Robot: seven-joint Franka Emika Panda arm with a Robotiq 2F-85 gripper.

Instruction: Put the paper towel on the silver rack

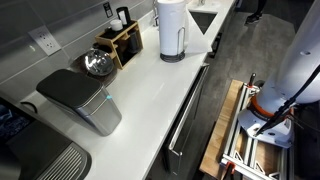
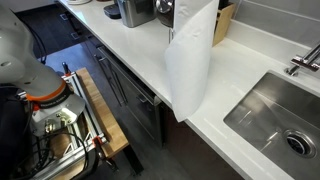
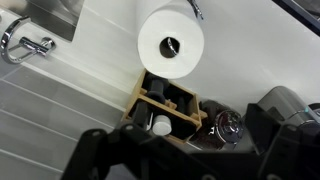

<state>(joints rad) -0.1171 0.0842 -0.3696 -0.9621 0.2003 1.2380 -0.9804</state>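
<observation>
Long white countertop (image 1: pixel 150 95) runs diagonally along a grey tiled wall (image 1: pixel 60 20), with dark cabinet fronts (image 1: pixel 190 115) below and dark floor (image 1: pixel 250 50). A steel sink basin (image 2: pixel 270 115) is set in the counter, lower right of an exterior view, chrome faucet (image 2: pixel 305 55) at its back.

The thick white cylindrical paper towel roll (image 1: pixel 170 25) stands upright on the thin silver wire rack (image 1: pixel 181 42), top centre of an exterior view, near the sink end. Rack post and ring base show at its side and foot. One loose sheet hangs off the roll over the counter edge (image 2: pixel 190 70). Wrist view looks down on the roll's top and core hole (image 3: pixel 170 42).

Beside it: open wooden organizer box (image 1: pixel 125 42), round shiny metal bowl-like item (image 1: pixel 97 63), grey boxy appliance (image 1: pixel 85 100), white wall outlet (image 1: pixel 45 42).

Black gripper (image 3: pixel 185 160) at the bottom of the wrist view, fingers (image 3: pixel 95 150) spread wide, nothing between them, well apart from the roll. White robot arm (image 1: pixel 300 60) is off the counter, over a wooden platform (image 2: pixel 100 120).
</observation>
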